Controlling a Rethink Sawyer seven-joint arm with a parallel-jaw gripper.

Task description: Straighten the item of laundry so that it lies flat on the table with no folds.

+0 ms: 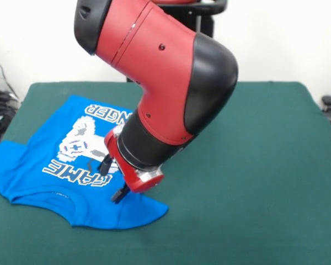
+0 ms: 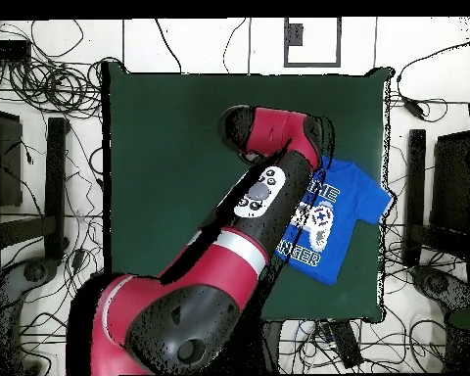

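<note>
The bright blue T-shirt point(image 1: 71, 160) lies print side up on the left part of the dark green table point(image 1: 254, 165), collar toward the camera, hem toward the robot. Its white lettering and controller print show. One sleeve reaches the table's left edge, and the other sleeve point(image 1: 146, 211) lies spread near the front. My gripper point(image 1: 117, 185) is tilted and low over the shirt's right side, next to the lettering; whether it touches the cloth is unclear. In the overhead view the shirt point(image 2: 342, 206) lies by the table's right edge point(image 2: 170, 147), partly under my arm, which hides the gripper.
My bulky red and black arm point(image 1: 171, 83) leans over the shirt's right half. Cables and dark stands point(image 2: 43, 176) ring the table on the floor. A small black object point(image 1: 328, 102) sits beyond the table's right edge.
</note>
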